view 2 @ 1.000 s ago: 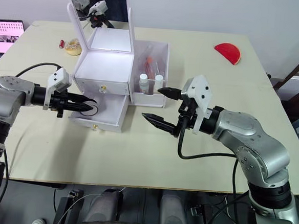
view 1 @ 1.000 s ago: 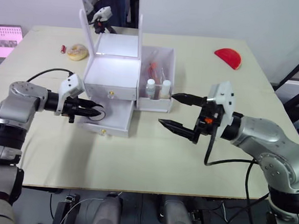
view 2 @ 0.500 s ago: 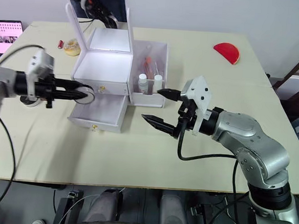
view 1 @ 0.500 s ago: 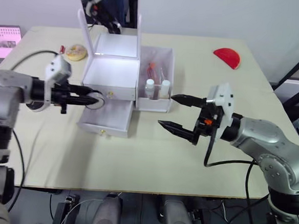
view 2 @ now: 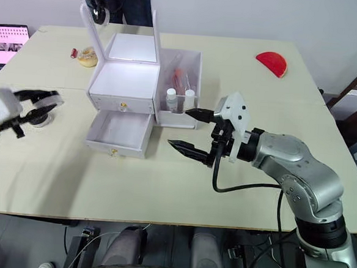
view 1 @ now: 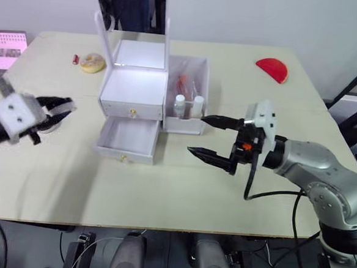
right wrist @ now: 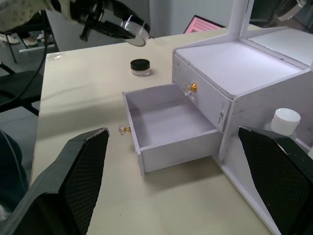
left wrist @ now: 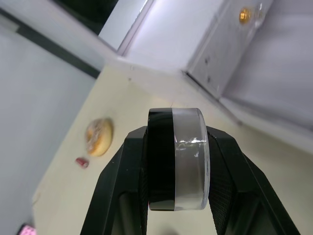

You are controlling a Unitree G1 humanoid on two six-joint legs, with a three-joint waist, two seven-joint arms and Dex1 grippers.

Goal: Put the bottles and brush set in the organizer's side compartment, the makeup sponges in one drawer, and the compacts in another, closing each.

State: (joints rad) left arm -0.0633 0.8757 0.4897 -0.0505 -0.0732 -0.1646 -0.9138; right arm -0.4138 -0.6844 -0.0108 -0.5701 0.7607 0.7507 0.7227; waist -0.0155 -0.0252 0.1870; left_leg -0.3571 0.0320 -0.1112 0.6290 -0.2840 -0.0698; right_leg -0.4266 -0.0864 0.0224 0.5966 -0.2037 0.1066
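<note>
I see my left gripper [left wrist: 176, 166] clamping 1 round black-lidded clear-rimmed compact [left wrist: 177, 165], my right gripper [view 1: 210, 137] spread wide by the white plastic organizer's [view 1: 133, 91] pulled-out lower drawer [view 1: 128, 139].

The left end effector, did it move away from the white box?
Yes. The left end effector, shut on a compact, has pulled back from the open drawer toward the table's left edge.

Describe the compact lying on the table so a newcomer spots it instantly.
Find the white organizer, lower drawer pulled open. On the table to the robot's left of that drawer sits the compact, a small round black-lidded pot. The other compact is clamped in the left gripper; this one lies free.
</note>
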